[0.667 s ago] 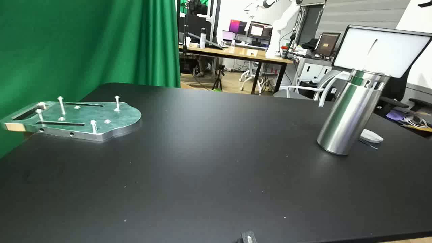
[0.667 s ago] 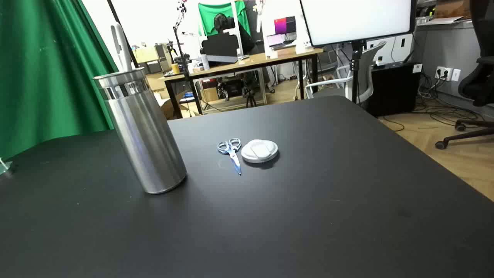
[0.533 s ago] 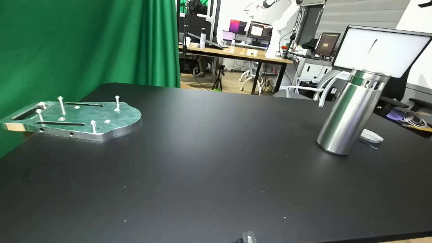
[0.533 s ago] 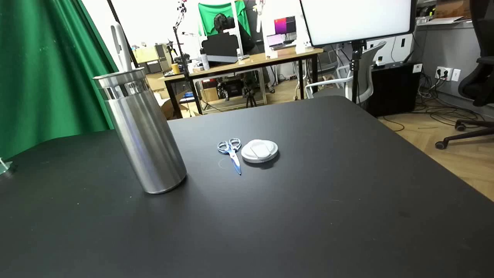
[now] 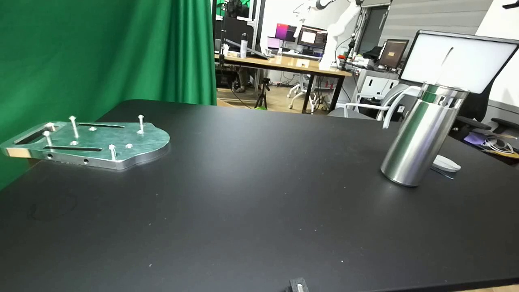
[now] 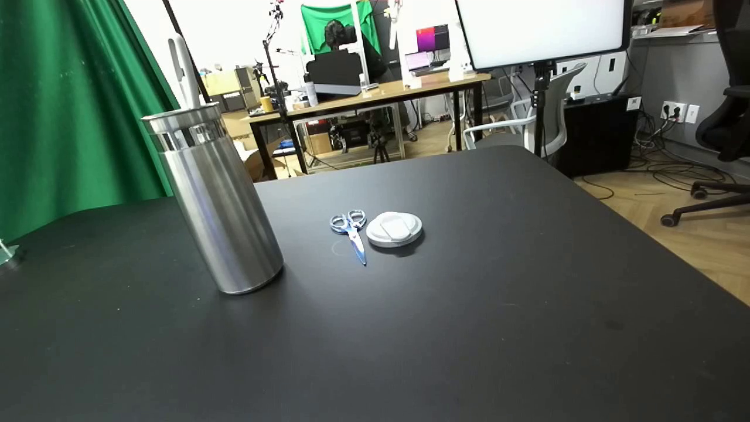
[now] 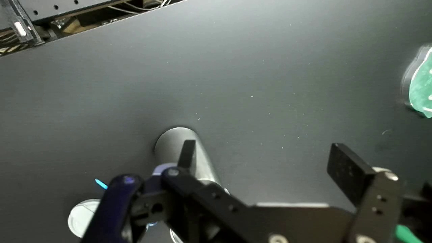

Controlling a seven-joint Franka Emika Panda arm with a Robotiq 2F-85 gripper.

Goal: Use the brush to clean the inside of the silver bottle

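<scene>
The long, thin, pale, rod-like brush (image 6: 187,73) stands in the tall silver bottle (image 6: 217,205), a brushed-metal cylinder, with the brush's free end rising past the rim roughly along the bottle's long axis; the bristle end I can't make out. The bottle sits on its base on the black desk (image 6: 498,328). I find the black fingers (image 7: 347,172) only in the wrist view: there the bottle lies beyond them, partly covered by the one at picture left, and the brush is hidden. I have them spread wide, holding nothing, with the gap off to one side of the bottle. So the next move, as I judge it, is sideways, toward the covering finger, until the brush comes between the two; closing would then pinch across its thin length. Too low, and a finger could knock the metal rim. Farther out past the covering finger lie the blue-tinted scissors (image 6: 353,233) and a round white lid-like disc (image 6: 395,228); well out past the opposite finger is the flat greenish plate with pegs (image 5: 103,138).
</scene>
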